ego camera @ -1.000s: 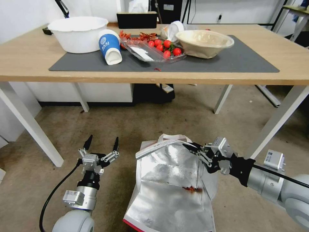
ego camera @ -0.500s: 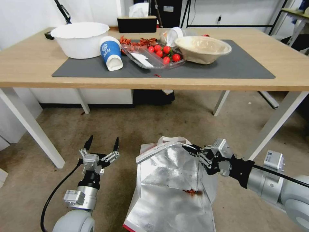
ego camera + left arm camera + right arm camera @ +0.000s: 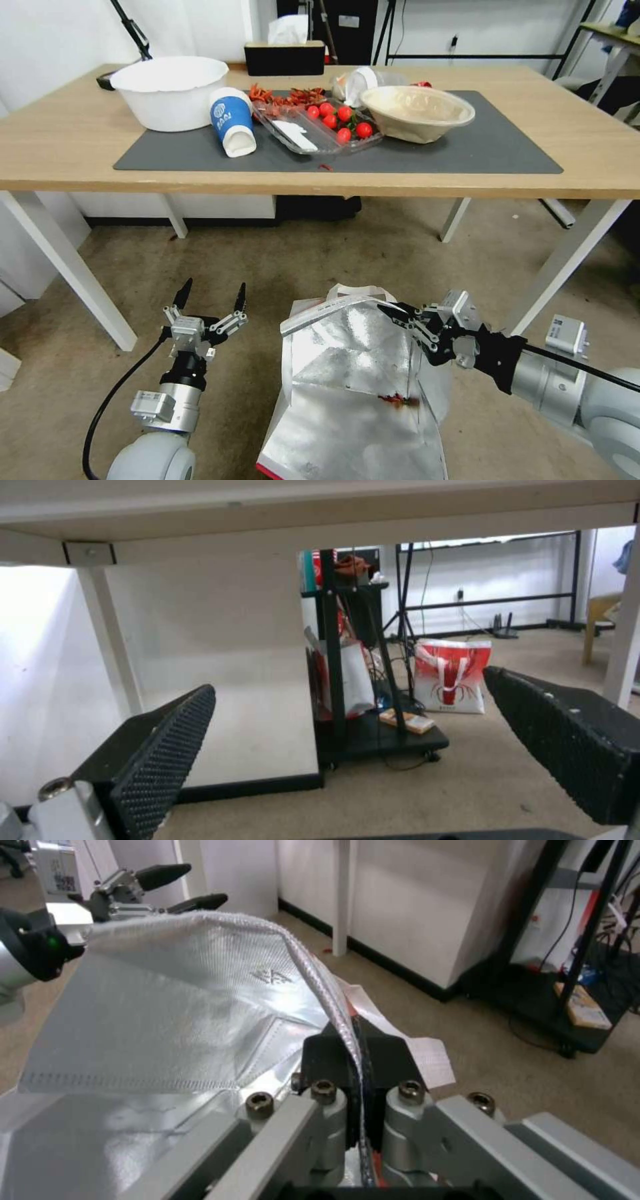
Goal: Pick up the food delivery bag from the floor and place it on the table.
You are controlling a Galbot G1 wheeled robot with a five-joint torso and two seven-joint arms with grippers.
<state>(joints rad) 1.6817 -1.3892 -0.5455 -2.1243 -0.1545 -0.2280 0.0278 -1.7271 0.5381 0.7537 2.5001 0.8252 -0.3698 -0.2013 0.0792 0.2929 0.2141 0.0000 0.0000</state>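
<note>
The right arm is reaching in low from the right, with its right gripper (image 3: 393,312) pinching the foil rim of the food delivery bag (image 3: 353,373), fingers (image 3: 383,1060) clamped tight on either side of that edge. The left arm is sitting just left of the bag, wrist pointing forward, its left gripper (image 3: 210,297) gaping wide with nothing in it.

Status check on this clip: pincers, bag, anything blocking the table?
Right pincer shut on the food delivery bag rim, bag low over the floor. Left pincer open, idle beside it. Table mat crowded: bowls, cup, tomato tray.
</note>
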